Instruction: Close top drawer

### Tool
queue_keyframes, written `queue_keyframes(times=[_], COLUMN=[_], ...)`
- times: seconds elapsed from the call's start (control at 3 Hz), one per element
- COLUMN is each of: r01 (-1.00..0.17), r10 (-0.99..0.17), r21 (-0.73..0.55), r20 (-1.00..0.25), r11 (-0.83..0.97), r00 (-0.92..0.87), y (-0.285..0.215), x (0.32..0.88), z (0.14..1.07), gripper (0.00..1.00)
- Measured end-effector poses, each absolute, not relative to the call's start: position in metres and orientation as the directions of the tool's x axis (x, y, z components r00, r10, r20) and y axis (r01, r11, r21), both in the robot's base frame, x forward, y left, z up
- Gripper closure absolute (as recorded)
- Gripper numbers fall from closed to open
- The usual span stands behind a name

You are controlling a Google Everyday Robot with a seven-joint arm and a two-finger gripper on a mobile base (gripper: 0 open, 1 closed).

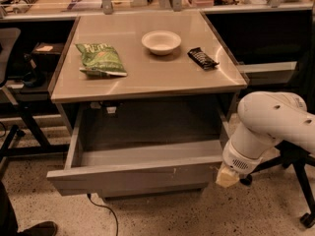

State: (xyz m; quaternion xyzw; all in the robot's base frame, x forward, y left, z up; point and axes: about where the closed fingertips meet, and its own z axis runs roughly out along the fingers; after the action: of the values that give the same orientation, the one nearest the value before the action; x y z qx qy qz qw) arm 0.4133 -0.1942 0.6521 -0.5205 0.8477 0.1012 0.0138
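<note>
You had the top drawer [133,173] pulled well out from under the table [147,77], its grey front facing the camera and its inside bare. Small white scuff marks showed on that front, right of centre.

Your gripper [227,177] sat low at the right end of the drawer front, just beside its front corner. You could not tell whether it touched the drawer, but it was partly open; only a pale, yellowish tip showed below the wrist. The white arm [268,124] came in from the right edge and bent down toward that corner.

On the tabletop you had a green bag of chips [100,60] at the left, a white bowl [161,42] near the middle toward the back, and a dark wrapped bar [203,58] just right of the bowl, all apart from one another. A black cable [106,213] trailed over the speckled floor [197,215] under the drawer, and the legs of a chair [301,181] stood behind the arm.
</note>
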Motion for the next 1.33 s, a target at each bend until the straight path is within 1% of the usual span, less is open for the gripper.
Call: queue_keyframes(times=[0.33,1.0,1.33], r01=[-0.885,-0.885,-0.885], r10=[-0.880,-0.880,-0.880], r21=[0.157,0.157,0.157], r20=[-0.129,-0.129,-0.129], r11=[0.438,0.438,0.438], r00=[-0.458,-0.458,-0.458], y=[-0.1942,-0.1942,-0.1942], x=[0.4133,0.4133,0.4132], z=[0.6521,0.6521,0.6521], gripper=[0.59,0.11,0.00])
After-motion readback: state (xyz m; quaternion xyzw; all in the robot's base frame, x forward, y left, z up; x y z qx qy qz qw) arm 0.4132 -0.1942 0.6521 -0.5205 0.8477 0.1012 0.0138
